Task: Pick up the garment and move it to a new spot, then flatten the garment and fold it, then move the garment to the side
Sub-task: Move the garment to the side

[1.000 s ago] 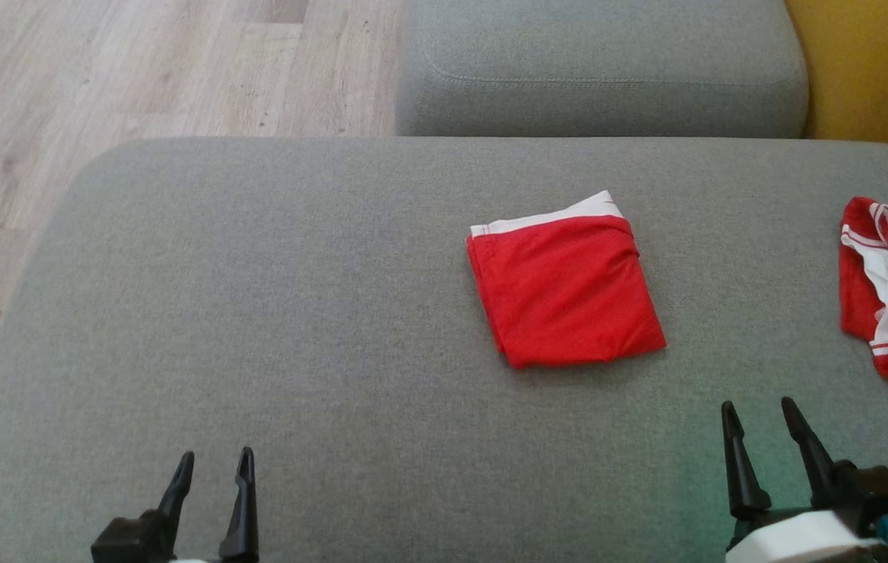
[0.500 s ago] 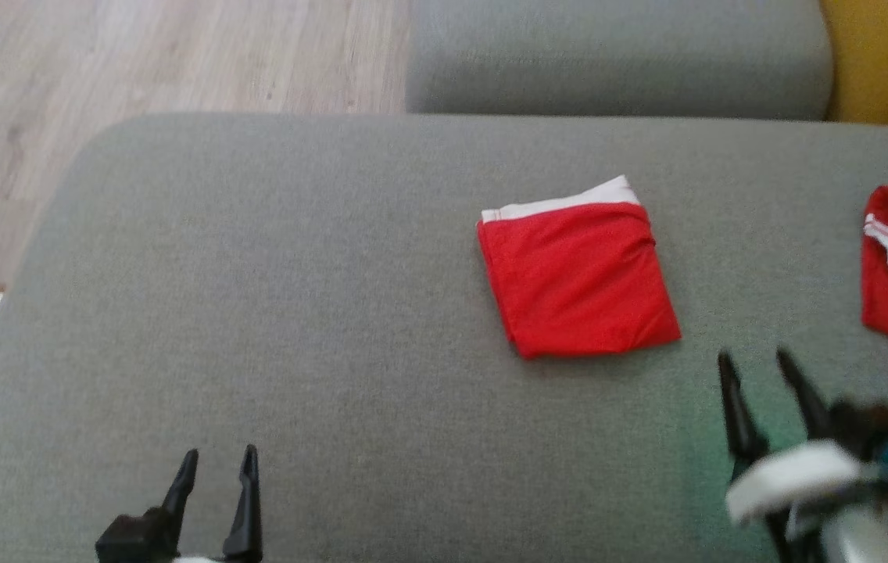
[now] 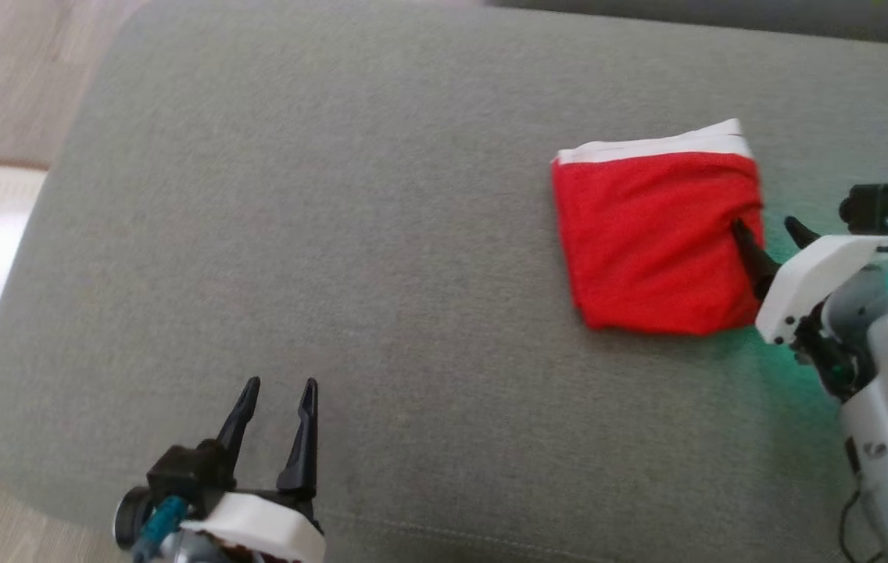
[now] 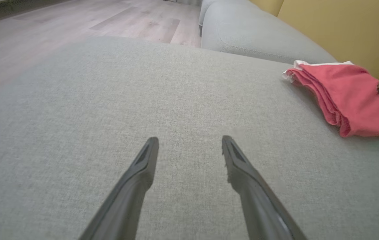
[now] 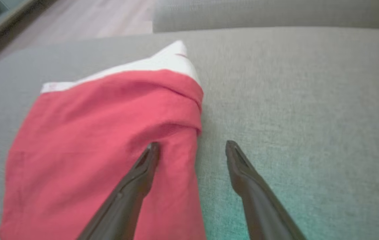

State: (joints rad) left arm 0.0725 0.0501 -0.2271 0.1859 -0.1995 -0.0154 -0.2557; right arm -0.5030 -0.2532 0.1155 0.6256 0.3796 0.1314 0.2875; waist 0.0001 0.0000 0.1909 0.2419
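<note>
**Finding.** The folded red garment (image 3: 659, 242) lies flat on the right part of the grey seat cushion (image 3: 334, 234), with its white band at the far edge. The right gripper (image 3: 763, 227) stands at the garment's right edge, jaws wide and holding nothing. One finger (image 5: 139, 180) is over the red cloth and the other is over bare cushion. I cannot tell whether either tip touches. The left gripper (image 3: 281, 385) hovers over bare cushion near the front edge, well apart from the garment, jaws wide and empty.

**Risks, in my judgement.**
- If the jaws close from here they may pinch only the top layer, and a lift would then peel the fold open.
- A tip pressed down and dragged would ruck the stack or push it askew.
- A one-sided hold would let the free side droop and unfold during the move to the side.
- The cushion looks soft, so a deep press could catch upholstery along with the cloth.

**Count.**
- Two garments, one of them now out of view.
- Two grippers, with two fingers each.
- Two grey cushions: the seat cushion and a rear cushion (image 4: 249, 33) behind it.
- One stretch of wood floor (image 3: 14, 70).
</note>
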